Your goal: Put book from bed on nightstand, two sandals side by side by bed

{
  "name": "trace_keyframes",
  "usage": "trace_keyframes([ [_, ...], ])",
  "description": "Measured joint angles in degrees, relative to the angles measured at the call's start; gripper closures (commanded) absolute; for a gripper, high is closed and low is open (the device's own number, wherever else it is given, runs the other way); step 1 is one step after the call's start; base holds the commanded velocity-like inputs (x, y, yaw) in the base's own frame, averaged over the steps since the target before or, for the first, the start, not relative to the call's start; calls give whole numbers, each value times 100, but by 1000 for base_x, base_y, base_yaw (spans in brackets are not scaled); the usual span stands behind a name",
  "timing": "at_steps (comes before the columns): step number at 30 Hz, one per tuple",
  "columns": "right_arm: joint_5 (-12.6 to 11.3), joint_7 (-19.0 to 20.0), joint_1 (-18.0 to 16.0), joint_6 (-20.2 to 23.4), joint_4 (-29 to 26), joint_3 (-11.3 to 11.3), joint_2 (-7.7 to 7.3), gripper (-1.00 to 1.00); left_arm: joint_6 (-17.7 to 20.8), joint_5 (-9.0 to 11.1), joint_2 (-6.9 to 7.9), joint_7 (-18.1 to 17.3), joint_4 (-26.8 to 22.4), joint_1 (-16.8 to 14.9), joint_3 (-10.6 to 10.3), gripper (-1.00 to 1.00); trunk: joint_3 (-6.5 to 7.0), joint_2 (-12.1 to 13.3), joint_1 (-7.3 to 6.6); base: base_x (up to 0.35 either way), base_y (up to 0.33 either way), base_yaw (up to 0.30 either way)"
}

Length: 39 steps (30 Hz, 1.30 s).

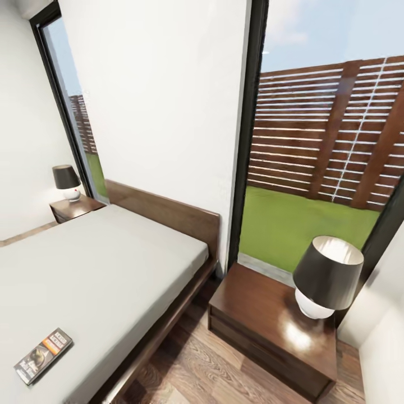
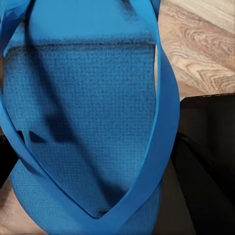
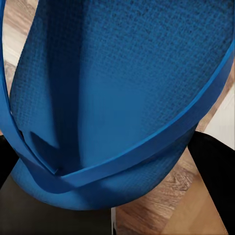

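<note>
The book (image 1: 43,355) lies flat on the bed (image 1: 95,269), near the mattress's front left edge, its orange band showing. One nightstand (image 1: 264,314) stands right of the bed by the window. A second nightstand (image 1: 76,209) stands beyond the bed's far side. A blue sandal (image 2: 83,122) hangs right in front of the left wrist camera above the wood floor. The other blue sandal (image 3: 127,83) hangs the same way in the right wrist view. Each sandal shows the fingers holding it at both sides.
A black-shaded lamp (image 1: 328,275) takes up the right half of the near nightstand, and its left half is bare. Another lamp (image 1: 67,180) sits on the far nightstand. A strip of plank floor (image 1: 213,365) runs between bed and near nightstand. Dark robot parts (image 2: 210,161) sit under the left sandal.
</note>
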Motion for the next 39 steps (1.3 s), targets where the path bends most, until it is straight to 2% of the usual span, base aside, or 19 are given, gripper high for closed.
trace_keyframes([
  [14, 1, 1, 0, 0, 0, 2, 0, 100, -3, -7, 0, 0, 1, 0, 0, 100, 0, 0, 0, 0, -78, 289],
  [39, 0, 1, 0, 0, 0, 0, 0, 100, -3, -9, 0, -3, 0, 0, 0, 100, 0, 1, 0, 0, -4, 290],
])
